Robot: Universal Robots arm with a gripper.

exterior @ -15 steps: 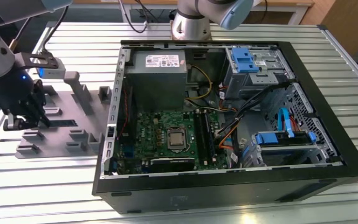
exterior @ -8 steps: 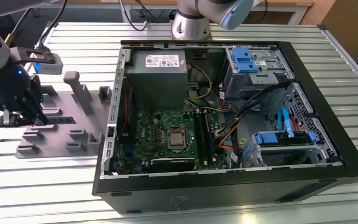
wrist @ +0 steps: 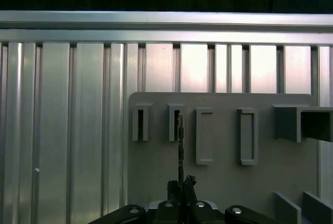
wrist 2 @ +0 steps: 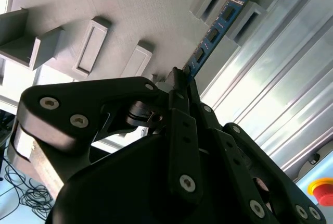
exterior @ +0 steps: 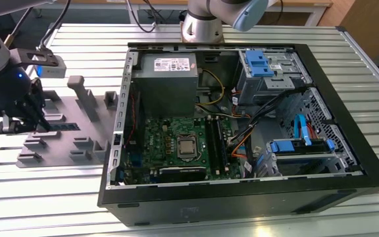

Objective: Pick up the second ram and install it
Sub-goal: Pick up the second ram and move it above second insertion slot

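Note:
The second ram (wrist 2: pixel 216 31) is a thin blue-green stick with black chips, held above the grey tray (wrist 2: pixel 130 10) with its far end free. My gripper (wrist 2: pixel 179 78) is shut on its near end. In the first wrist view the second ram (wrist: pixel 180 146) appears edge-on, running from my gripper (wrist: pixel 180 185) up to a tray post. In the exterior view my gripper (exterior: pixel 28 127) is low over the grey tray (exterior: pixel 77 148) at the exterior view's left, and the second ram (exterior: pixel 64 127) pokes out toward the computer case.
An open black computer case (exterior: pixel 242 197) lies at the exterior view's right of the tray, its green motherboard (exterior: pixel 170 143) facing up among cables and blue drive brackets. The tray carries several upright posts (exterior: pixel 84 96). A ribbed metal table (exterior: pixel 57 197) lies underneath.

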